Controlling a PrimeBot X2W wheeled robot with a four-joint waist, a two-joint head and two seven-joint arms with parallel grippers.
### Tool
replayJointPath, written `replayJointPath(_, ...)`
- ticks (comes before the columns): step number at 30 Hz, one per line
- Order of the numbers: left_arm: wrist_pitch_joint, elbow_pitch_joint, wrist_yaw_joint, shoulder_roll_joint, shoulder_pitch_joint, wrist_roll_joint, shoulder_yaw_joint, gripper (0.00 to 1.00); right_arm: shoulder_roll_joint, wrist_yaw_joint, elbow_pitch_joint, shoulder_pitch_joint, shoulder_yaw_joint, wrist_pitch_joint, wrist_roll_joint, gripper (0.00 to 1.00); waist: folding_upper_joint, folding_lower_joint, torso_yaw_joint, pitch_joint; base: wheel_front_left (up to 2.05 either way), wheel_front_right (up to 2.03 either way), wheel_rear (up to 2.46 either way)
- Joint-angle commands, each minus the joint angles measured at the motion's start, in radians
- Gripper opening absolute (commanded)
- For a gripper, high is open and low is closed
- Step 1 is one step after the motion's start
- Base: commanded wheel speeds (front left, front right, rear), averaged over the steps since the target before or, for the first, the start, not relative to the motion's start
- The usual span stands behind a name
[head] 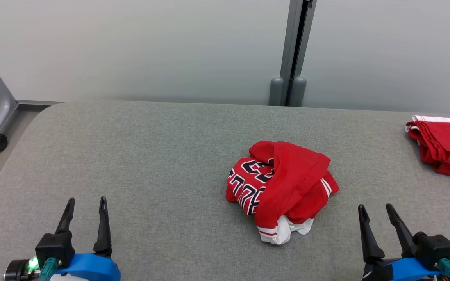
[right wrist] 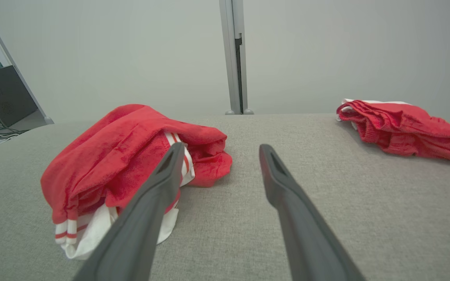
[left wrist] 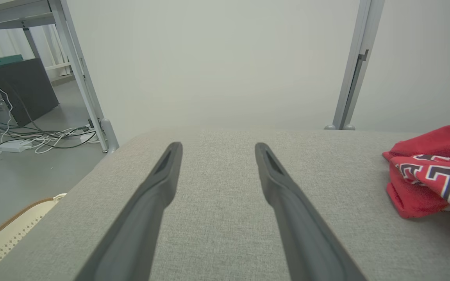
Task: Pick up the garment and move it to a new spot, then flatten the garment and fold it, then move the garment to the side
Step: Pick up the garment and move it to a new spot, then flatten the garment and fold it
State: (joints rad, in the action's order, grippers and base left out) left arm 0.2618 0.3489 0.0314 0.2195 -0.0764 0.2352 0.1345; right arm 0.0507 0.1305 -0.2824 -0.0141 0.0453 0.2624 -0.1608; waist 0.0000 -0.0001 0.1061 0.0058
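With both jaws spread wide and empty, bring the nearer right gripper [head: 375, 207], then the left gripper [head: 86, 200], to the crumpled red garment [head: 283, 183] lying mid-way across the grey table [head: 131, 156], and pinch a raised outer fold.

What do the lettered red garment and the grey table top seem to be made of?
Lettered red garment: soft matte fabric, probably a knit jersey; it bunches in loose folds, with a fuzzy surface. Table top: grey woven cloth cover, matte; a fine weave grain shows.
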Motion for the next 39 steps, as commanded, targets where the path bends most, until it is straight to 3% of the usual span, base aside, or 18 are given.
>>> replayJointPath(1, 0.004, 0.001, -0.006, 0.002, 0.023, -0.004, -0.012, 1.0, 0.0, 0.001, -0.011, 0.018, 0.003, 0.003, 0.003, 1.0, 0.0, 0.0001, 0.004, -0.005, 0.0, 0.0, 0.0)
replayJointPath(19, 0.004, -0.005, -0.074, -0.061, 0.117, -0.031, -0.081, 1.0, 0.0, 0.001, -0.081, 0.037, 0.003, 0.003, 0.0, 1.0, 0.0, 0.0001, -0.005, -0.035, 0.0, 0.0, 0.0)
replayJointPath(39, 0.005, 0.002, -0.11, -0.088, 0.106, -0.08, -0.125, 1.0, 0.0, 0.001, -0.1, 0.022, 0.004, 0.004, -0.003, 1.0, 0.0, 0.0001, -0.016, -0.034, 0.0, 0.0, 0.0)
